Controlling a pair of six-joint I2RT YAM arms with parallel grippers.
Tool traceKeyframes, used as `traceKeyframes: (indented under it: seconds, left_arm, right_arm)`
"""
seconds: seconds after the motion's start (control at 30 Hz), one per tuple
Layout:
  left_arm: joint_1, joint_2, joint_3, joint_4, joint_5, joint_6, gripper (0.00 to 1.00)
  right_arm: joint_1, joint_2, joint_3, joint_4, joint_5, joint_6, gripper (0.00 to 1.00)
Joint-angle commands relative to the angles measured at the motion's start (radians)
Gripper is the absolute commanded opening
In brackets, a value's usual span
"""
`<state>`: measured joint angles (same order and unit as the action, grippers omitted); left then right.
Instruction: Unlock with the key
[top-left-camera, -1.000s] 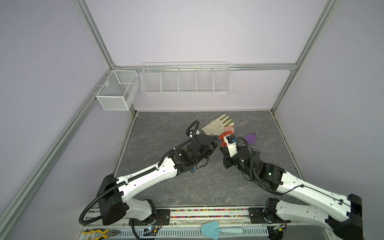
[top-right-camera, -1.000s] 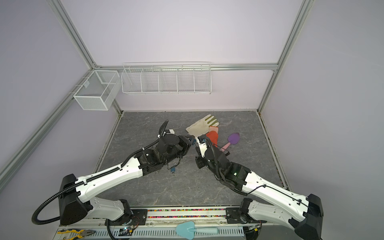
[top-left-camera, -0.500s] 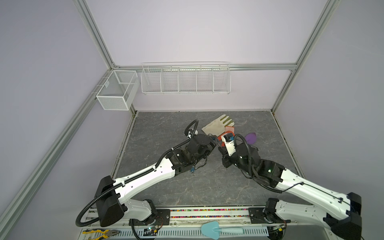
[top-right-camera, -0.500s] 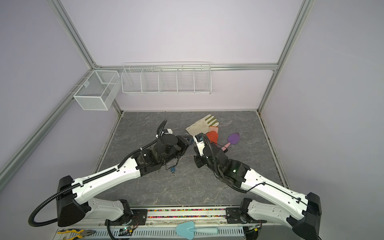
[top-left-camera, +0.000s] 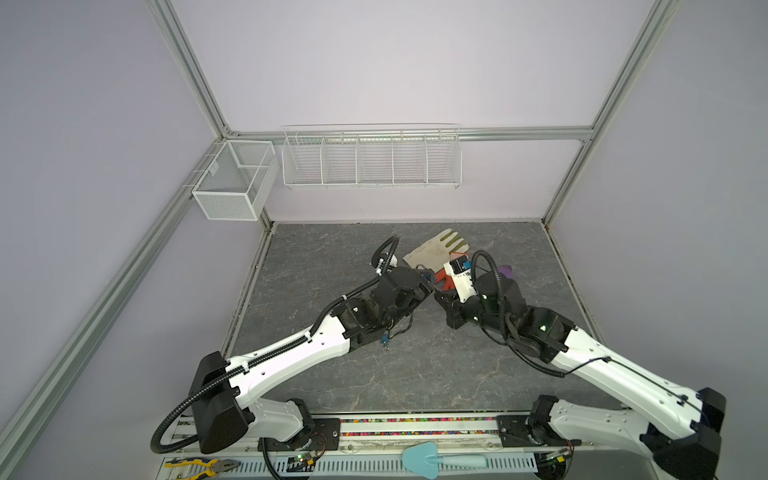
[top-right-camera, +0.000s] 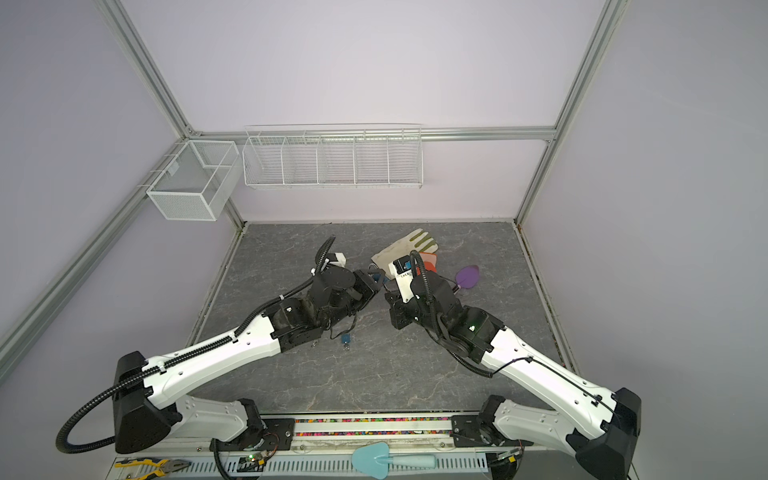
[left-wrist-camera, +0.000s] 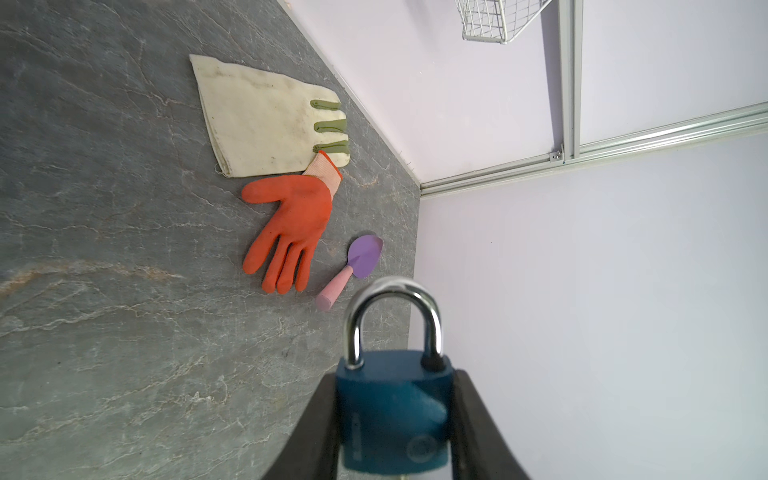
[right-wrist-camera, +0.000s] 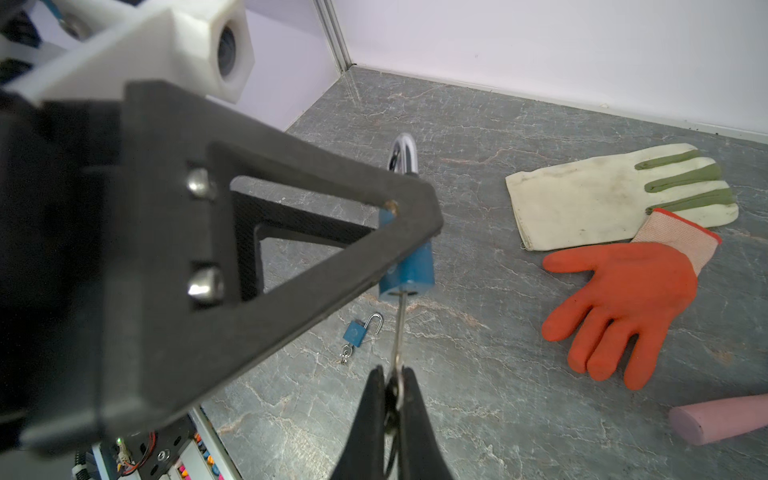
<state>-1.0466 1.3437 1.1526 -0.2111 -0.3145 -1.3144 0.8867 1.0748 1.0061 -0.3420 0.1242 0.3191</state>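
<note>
My left gripper (left-wrist-camera: 395, 380) is shut on the body of a blue padlock (left-wrist-camera: 392, 409) and holds it in the air; its steel shackle (left-wrist-camera: 392, 316) is down in the body. A thin metal key (right-wrist-camera: 400, 332) has its blade in the underside of the padlock (right-wrist-camera: 409, 270), and my right gripper (right-wrist-camera: 392, 372) is shut on the key's head. In both top views the two grippers meet above the middle of the table, the left gripper (top-left-camera: 427, 283) tip to tip with the right gripper (top-left-camera: 439, 297). The key is hidden there.
A smaller blue padlock (right-wrist-camera: 355, 332) lies on the table with its shackle open and keys attached. At the back right lie a white glove (left-wrist-camera: 266, 120), an orange glove (left-wrist-camera: 293, 226) and a purple trowel (left-wrist-camera: 361, 259). Wire baskets (top-left-camera: 370, 160) hang on the back wall.
Both arms have shifted only slightly, staying tip to tip. Neither grip has changed.
</note>
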Motion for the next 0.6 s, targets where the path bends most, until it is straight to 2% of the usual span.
traceKeyframes:
  seconds: [0.0, 0.13, 0.3, 0.57]
  left_arm:
    - [-0.069, 0.001, 0.035, 0.089, 0.152, 0.067, 0.0]
    - [-0.068, -0.027, -0.011, 0.14, 0.161, 0.084, 0.0]
    - [-0.063, -0.063, -0.038, 0.134, 0.153, 0.085, 0.0]
    - [-0.011, -0.11, -0.056, 0.106, 0.151, 0.066, 0.0]
  right_arm:
    - [0.028, 0.007, -0.019, 0.23, -0.11, -0.003, 0.06]
    - [0.026, -0.027, -0.048, 0.249, -0.096, -0.033, 0.06]
    - [0.049, -0.083, -0.108, 0.259, 0.067, -0.144, 0.07]
    - [0.07, -0.12, -0.135, 0.268, 0.108, -0.202, 0.06]
